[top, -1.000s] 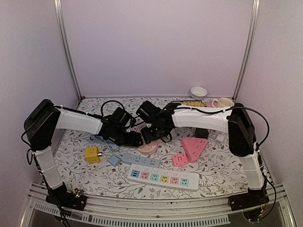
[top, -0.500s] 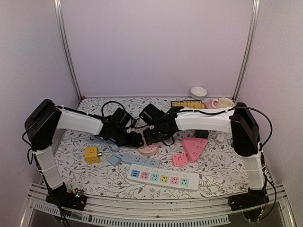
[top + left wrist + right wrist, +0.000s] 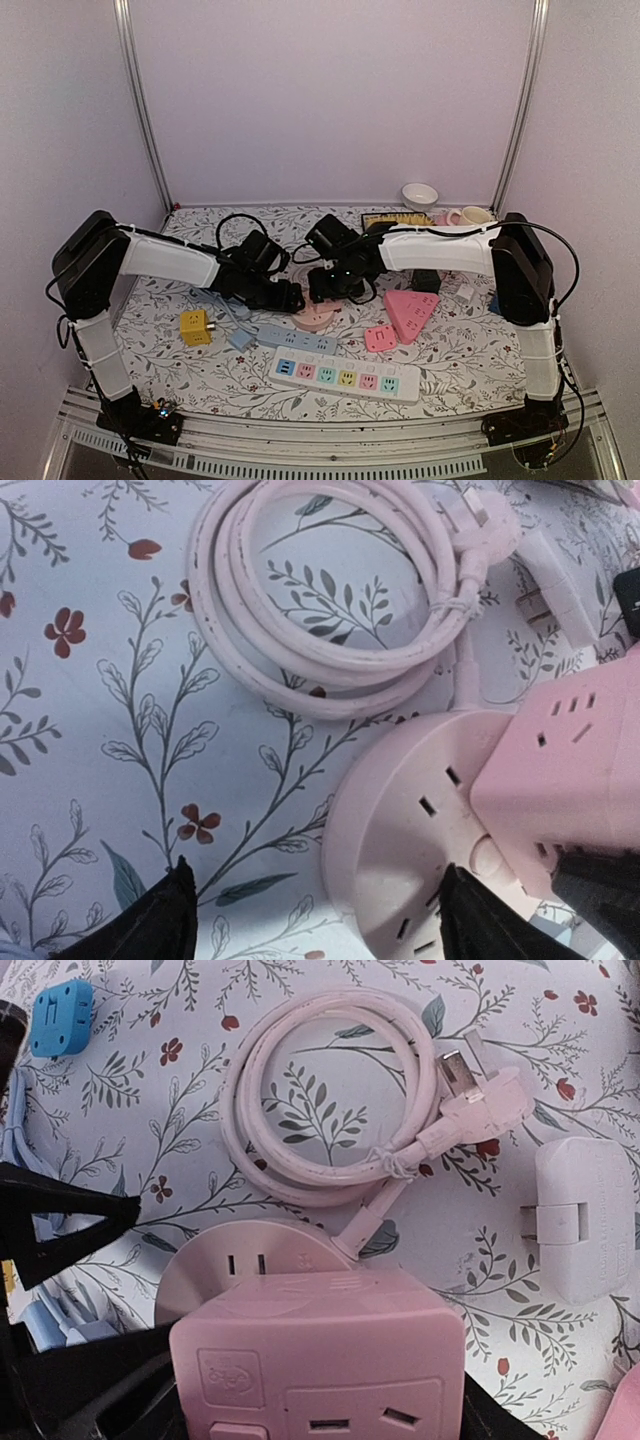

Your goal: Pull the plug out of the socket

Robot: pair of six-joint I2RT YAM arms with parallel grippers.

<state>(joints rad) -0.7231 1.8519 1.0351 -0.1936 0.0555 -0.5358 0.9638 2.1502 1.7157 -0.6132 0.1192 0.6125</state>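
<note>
On the floral-patterned table, the right gripper clamps the pink cube plug on the round pink socket. The left gripper gapes open.

the top view looks down from high at the near edge toward the back wall, wide. both wrist views hang close over the floral table, facing down. they share the round pink socket and its coiled cord; the pink cube plug fills the right one's foreground.
</note>
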